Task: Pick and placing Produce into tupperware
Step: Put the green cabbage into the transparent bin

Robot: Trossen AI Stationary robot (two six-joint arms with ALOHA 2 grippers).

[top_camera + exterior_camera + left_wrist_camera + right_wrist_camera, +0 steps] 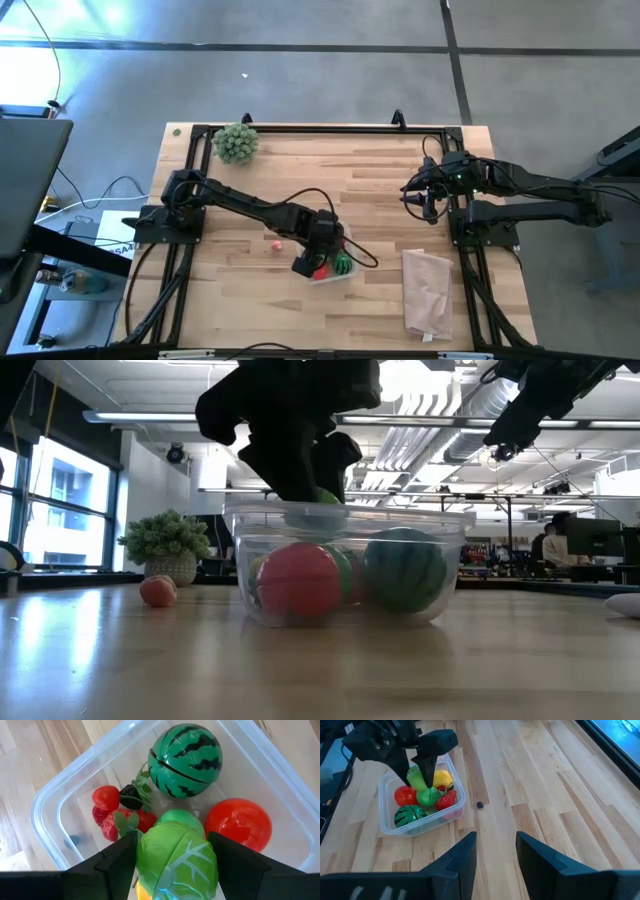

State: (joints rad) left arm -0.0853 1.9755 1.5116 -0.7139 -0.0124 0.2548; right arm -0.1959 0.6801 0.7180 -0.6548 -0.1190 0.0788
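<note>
Left wrist view: left gripper [175, 865] clenched on green leafy vegetable [177, 860] over tupperware [50, 800]

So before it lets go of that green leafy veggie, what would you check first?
1. Left end effector shut on the green leafy vegetable: ok.
2. Vegetable over the tupperware, inside its rim: ok.
3. Room to drop: the watermelon ball, red ball, strawberry and more already sit inside; free space is tight: cannot tell.
4. All produce collected: a small reddish piece lies on the table outside: not ok.
5. Right end effector open and well clear of the container: ok.
</note>
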